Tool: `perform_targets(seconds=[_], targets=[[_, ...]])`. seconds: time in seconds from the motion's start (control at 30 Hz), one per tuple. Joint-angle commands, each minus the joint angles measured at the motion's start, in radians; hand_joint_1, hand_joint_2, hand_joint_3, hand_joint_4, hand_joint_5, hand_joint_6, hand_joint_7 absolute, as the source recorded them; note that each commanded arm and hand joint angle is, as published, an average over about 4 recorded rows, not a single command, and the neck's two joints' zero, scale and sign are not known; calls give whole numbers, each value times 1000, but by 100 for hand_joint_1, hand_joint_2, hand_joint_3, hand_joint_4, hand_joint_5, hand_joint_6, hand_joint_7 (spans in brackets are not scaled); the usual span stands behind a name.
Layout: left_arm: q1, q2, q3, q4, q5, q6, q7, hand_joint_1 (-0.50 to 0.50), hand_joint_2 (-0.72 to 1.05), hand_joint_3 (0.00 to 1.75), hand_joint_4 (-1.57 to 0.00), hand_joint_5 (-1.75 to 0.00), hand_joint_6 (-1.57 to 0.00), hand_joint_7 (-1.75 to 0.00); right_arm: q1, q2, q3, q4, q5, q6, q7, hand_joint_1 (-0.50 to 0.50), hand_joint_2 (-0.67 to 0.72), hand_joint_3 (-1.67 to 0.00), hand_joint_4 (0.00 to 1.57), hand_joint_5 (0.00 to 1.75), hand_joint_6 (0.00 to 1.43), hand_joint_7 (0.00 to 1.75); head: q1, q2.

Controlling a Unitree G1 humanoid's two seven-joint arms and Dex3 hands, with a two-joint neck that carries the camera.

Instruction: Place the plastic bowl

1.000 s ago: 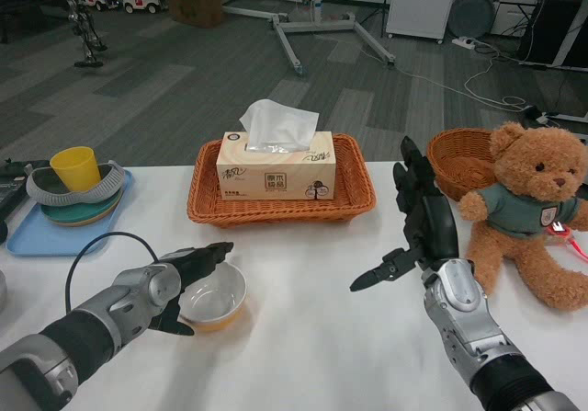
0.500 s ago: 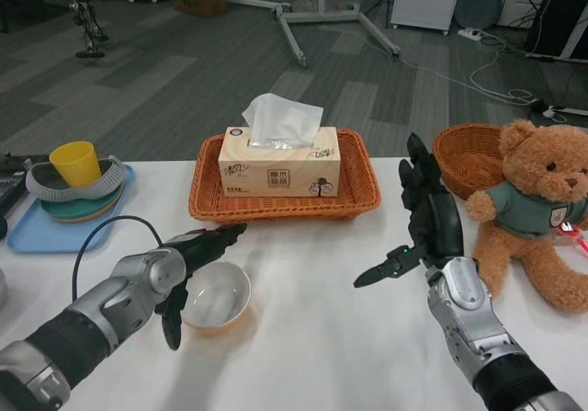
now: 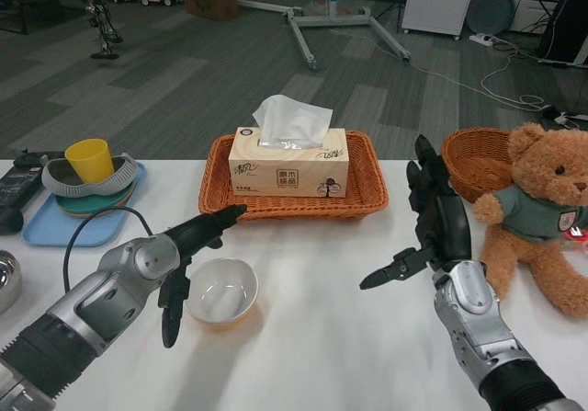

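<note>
**Operator:** Bowl position?

**Technician:** The plastic bowl (image 3: 222, 291) stands upright on the white tabletop (image 3: 312, 337), in front of the orange wicker basket (image 3: 367, 195) and apart from it. Interior is white, outer wall yellow-orange. Nothing holds it.

**Operator:** Left hand?

**Technician:** The left hand (image 3: 179, 255) hovers just beside the bowl, on its left. Its fingers (image 3: 220, 218) are spread apart — some reach forward toward the basket, one points down at the tabletop next to the bowl's rim. Contact with the rim cannot be confirmed; the hand grips nothing.

**Operator:** Right hand?

**Technician:** The right hand (image 3: 432, 232) is raised above the tabletop, well apart from the bowl, near the teddy bear (image 3: 542, 213). Fingers apart — most point upward, one extends sideways to the left. It is empty.

**Operator:** Surrounding items?

**Technician:** A tissue box (image 3: 289, 161) sits in the orange wicker basket, one tissue standing out of the top. A second wicker basket (image 3: 473, 154) stands behind the bear. At far left, a blue tray (image 3: 41, 227) carries stacked dishes and a yellow cup (image 3: 90, 160). A black cable (image 3: 92, 241) loops over the left forearm.
</note>
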Motion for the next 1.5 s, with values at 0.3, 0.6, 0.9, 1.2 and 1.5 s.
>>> perform_targets(seconds=[0.3, 0.6, 0.9, 1.2, 1.5], targets=[[74, -36, 188, -67, -489, -88, -9, -50, -8, 0, 0, -92, 0, 0, -3, -6, -4, 2, 1, -6, -3, -46, 34, -8, 0, 0, 0, 0, 9, 15], [130, -134, 336, -60, -699, -293, 5, -50, -10, 0, 0, -77, 0, -2, -3, -7, -4, 0, 4, -6, -3, -46, 34, -8, 0, 0, 0, 0, 5, 29], [173, -207, 520, -121, -735, -444, 10, -50, -10, 0, 0, -62, 0, -2, -6, -11, -3, -7, 9, -8, -3, -46, 34, -8, 0, 0, 0, 0, -34, 75], [209, -208, 647, -171, -725, -455, 17, -50, -10, 0, 0, -51, 0, 0, -9, -15, -3, -12, 17, -14, -3, -46, 34, -8, 0, 0, 0, 0, -41, 78], [206, -202, 678, -170, -721, -457, 24, -50, -10, 0, 0, -46, 0, -5, -14, -15, -4, -19, 18, -15, -4, -46, 34, -8, 0, 0, 0, 0, -42, 75]])
